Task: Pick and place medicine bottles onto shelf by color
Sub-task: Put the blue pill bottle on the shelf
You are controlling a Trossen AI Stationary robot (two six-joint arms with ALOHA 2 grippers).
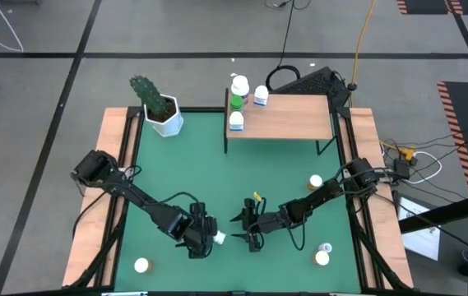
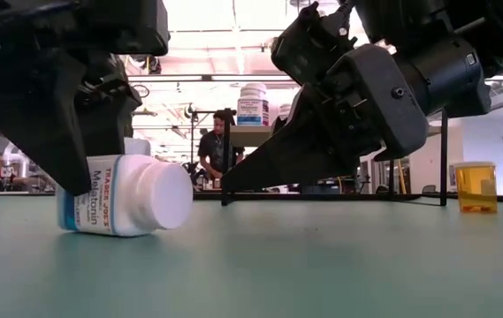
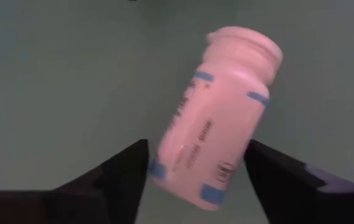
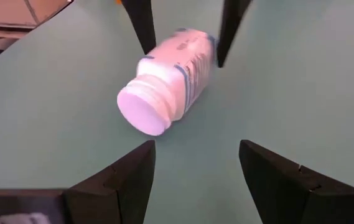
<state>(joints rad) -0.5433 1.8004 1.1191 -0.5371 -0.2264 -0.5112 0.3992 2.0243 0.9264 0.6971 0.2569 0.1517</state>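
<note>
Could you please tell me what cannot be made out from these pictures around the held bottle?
- Label text: in the low view, left finger covers part.
- Shelf bottles: too small above, masked by right gripper at table height.

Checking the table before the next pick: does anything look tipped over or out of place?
No. A white bottle with a blue label is held on its side over the green mat, between the fingers of the left gripper. The right gripper is open close by. The other bottles appear upright.
</note>
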